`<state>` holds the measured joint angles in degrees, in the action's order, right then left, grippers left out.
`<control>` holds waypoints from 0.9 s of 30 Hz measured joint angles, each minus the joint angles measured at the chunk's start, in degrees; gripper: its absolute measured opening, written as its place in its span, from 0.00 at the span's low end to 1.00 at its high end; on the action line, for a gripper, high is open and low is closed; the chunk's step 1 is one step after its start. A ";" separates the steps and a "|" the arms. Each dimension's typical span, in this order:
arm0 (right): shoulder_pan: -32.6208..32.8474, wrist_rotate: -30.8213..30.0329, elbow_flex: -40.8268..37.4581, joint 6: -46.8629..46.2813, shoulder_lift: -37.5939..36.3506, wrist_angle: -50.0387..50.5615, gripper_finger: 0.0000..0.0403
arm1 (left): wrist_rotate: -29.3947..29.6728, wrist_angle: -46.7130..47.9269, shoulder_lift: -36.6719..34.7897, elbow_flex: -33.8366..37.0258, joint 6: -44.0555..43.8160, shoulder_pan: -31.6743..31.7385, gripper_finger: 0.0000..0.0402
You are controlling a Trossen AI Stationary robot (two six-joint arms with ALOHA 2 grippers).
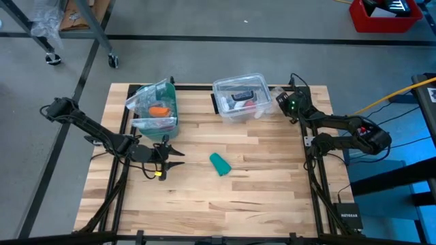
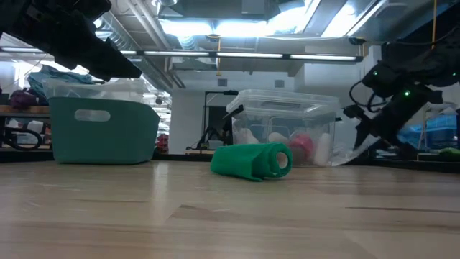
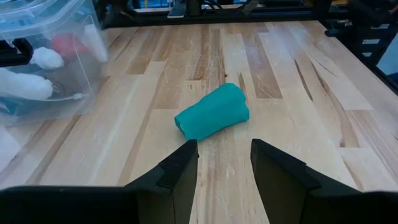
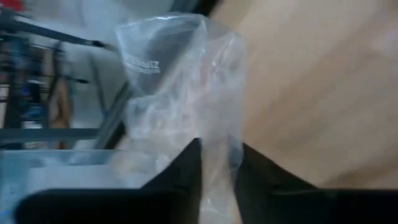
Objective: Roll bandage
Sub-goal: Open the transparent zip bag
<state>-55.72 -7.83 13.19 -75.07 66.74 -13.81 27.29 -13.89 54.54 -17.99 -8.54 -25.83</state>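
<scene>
High view: bandage (image 1: 220, 164) already a rolled teal cylinder, lying loose mid-table (image 1: 259, 197), touched by nothing. Rolling apparently finished. Left gripper (image 1: 172, 158) just beside it, fingers (image 3: 180, 171) parted and empty. Right gripper (image 1: 281, 99) well apart by the clear box (image 1: 240, 96), fingers (image 4: 186, 165) pinching a clear plastic bag (image 4: 180, 81).

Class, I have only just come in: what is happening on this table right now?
The bandage lies rolled into a small teal cylinder in the middle of the wooden table, and nothing grips it. The left gripper is open, just short of the roll and pointed at it. The right gripper is at the far right corner beside the clear plastic box, its fingers pinching a clear plastic bag. A teal bin stands at the far left.
</scene>
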 joint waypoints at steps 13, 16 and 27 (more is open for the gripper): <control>-0.02 5.54 0.00 3.54 -1.88 -5.73 0.02 | -0.01 0.00 0.00 0.00 -0.21 0.01 0.35; -0.16 4.87 0.00 3.59 -3.75 -5.69 0.01 | 0.01 0.00 0.00 0.00 -0.22 0.01 0.35; -3.92 0.57 0.00 6.54 -19.66 -4.80 0.01 | -0.01 -0.02 0.00 -0.01 -0.46 0.01 0.35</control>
<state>-59.64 -7.26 13.19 -68.54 47.08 -18.61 27.29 -13.91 54.54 -18.00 -8.99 -25.82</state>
